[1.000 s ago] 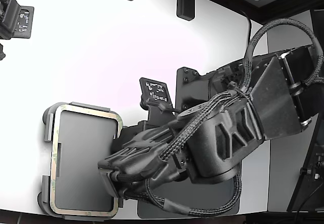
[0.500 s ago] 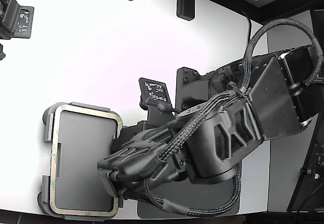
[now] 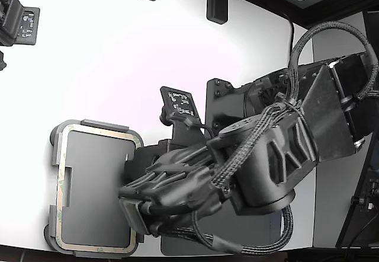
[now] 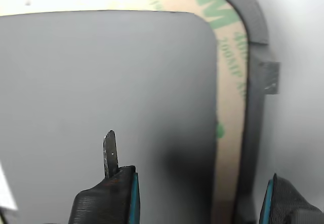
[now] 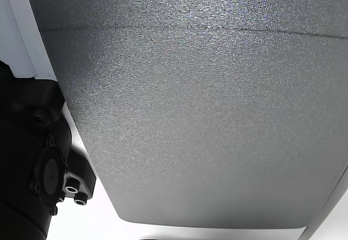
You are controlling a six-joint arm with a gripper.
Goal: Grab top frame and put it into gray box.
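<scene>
The top frame (image 3: pixel 100 133), a thin cream ring with greenish blotches, lies flat inside the gray box (image 3: pixel 54 155) at the exterior view's lower left. My gripper (image 3: pixel 136 214) hangs over the upper part of the frame's right side, one thin metal fingertip showing over the box floor. In the wrist view the gripper (image 4: pixel 196 196) is open and holds nothing. One finger (image 4: pixel 109 155) stands over the box floor and the other finger (image 4: pixel 283 201) is outside the rim. The frame's strip (image 4: pixel 230 97) and the box rim (image 4: pixel 255 72) run between them.
A dark gray flat mat (image 3: pixel 177 245) lies under the arm near the table's front edge and fills the other view (image 5: pixel 206 115). The black tagged plate (image 3: pixel 180 105) beside the box is the camera board on my arm's wrist. Black mounts (image 3: pixel 217 4) and a tagged block (image 3: pixel 21 22) stand at the back.
The arm has shifted: its elbow swung lower and to the exterior view's right, and the gripper's fingers moved slightly up and to the left. The frame stays in the box.
</scene>
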